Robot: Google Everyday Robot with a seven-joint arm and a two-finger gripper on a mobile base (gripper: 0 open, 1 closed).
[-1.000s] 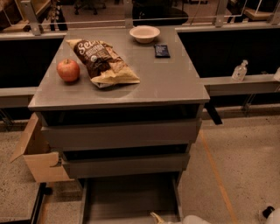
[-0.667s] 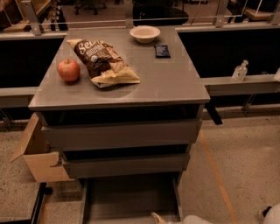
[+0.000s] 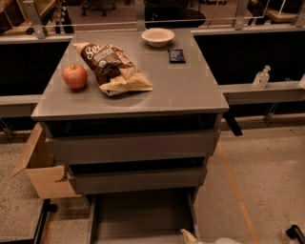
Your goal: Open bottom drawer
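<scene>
Extended bottom drawer (image 3: 143,217), unchanged since a second ago; pincer (image 3: 193,237) low at its front-right corner, aperture impossible to tell; opening apparently complete.

Floor (image 3: 267,171): pale speckled stone-look surface, with an orange line (image 3: 234,187) running diagonally at right.
Grey cabinet top (image 3: 186,90) fills the centre of frame.
Open cardboard box (image 3: 42,167) on the floor at left, against the cabinet side.
Behind: dark panels (image 3: 248,52) above a grey ledge (image 3: 267,91) crossing mid-right; clear pump bottle (image 3: 261,77) stands on it.
Metal posts (image 3: 33,18) and rail along the top edge; office-chair base (image 3: 93,6) at upper centre.
Light dim, warm.
Gripper (image 3: 189,236): at the bottom edge, right of centre.
</scene>
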